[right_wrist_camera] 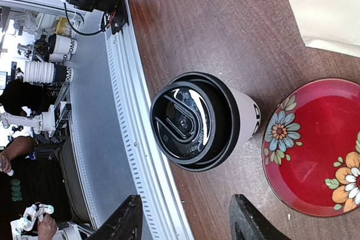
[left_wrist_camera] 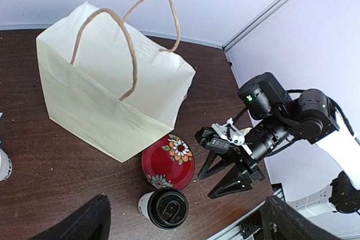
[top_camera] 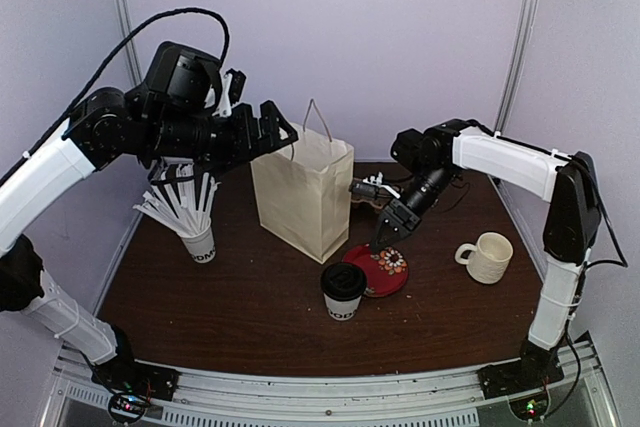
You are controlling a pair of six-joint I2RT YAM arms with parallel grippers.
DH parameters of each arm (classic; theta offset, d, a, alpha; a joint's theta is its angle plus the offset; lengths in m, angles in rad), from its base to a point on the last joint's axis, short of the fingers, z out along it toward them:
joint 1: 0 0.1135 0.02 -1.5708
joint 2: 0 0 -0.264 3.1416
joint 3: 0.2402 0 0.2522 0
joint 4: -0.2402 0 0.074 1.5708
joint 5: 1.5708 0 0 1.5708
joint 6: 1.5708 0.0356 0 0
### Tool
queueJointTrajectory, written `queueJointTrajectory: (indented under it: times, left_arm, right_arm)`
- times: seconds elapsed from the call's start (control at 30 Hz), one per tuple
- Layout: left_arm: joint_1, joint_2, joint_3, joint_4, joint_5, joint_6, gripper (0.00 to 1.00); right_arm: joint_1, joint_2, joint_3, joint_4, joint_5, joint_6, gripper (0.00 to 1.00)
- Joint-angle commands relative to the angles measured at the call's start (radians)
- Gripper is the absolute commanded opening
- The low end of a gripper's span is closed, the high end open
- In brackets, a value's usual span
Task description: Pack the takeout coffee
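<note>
Dark brown tabletop under pale lilac walls is your workspace. Your right hand hangs released, fingers spread and empty, over the far rim of the red flowered plate. Its wrist camera looks down on the takeout coffee, which reads as a line-up for a grasp from above, not yet made. The cup stands upright on the tabletop just beside the plate's near edge with its black lid pressed on, so it looks ready to lift without spilling.

Behind plate and cup stands the cream paper bag, mouth up and handles raised, likely the destination. Your left hand, also spread and holding nothing, hovers at the bag's upper left edge, probably to steady or widen the mouth.

Dark letters near the cup's base seem to read "DOMO", partly hidden; the stick-filled cup at left carries like print. Lid embossing is too small to read. The ribbed mug sits well apart at right.
</note>
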Motion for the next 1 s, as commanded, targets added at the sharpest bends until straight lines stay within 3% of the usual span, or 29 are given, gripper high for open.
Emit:
queueJointTrajectory:
  times: [0.0, 0.2, 0.3, 0.47, 0.57, 0.77, 0.9, 0.97]
  left_arm:
    - [0.006, -0.029, 0.008, 0.074, 0.004, 0.012, 0.98]
    - [0.006, -0.033, -0.032, 0.105, -0.033, 0.127, 0.98]
    - [0.007, -0.058, -0.117, 0.124, -0.128, 0.227, 0.98]
    - [0.007, -0.098, -0.209, 0.211, 0.021, 0.516, 0.97]
    - [0.006, -0.106, -0.244, 0.208, 0.096, 0.614, 0.98]
    - [0.006, -0.202, -0.454, 0.210, -0.074, 0.599, 0.98]
    - [0.007, -0.278, -0.588, 0.183, -0.384, 0.366, 0.98]
    - [0.008, -0.293, -0.614, 0.173, -0.408, 0.390, 0.98]
  right_arm:
    - [-0.003, 0.007, 0.024, -0.017, 0.026, -0.011, 0.56]
    - [-0.002, -0.030, 0.002, -0.029, 0.042, -0.053, 0.56]
    - [-0.002, -0.054, 0.023, -0.067, 0.036, -0.099, 0.56]
    - [0.010, -0.120, 0.019, -0.061, 0.054, -0.176, 0.55]
    - [0.052, -0.161, -0.004, -0.028, 0.127, -0.211, 0.55]
    - [0.190, -0.166, -0.016, 0.039, 0.395, -0.278, 0.62]
    - [0.264, -0.157, -0.041, 0.116, 0.493, -0.324, 0.68]
    - [0.291, -0.139, -0.045, 0.146, 0.517, -0.349, 0.73]
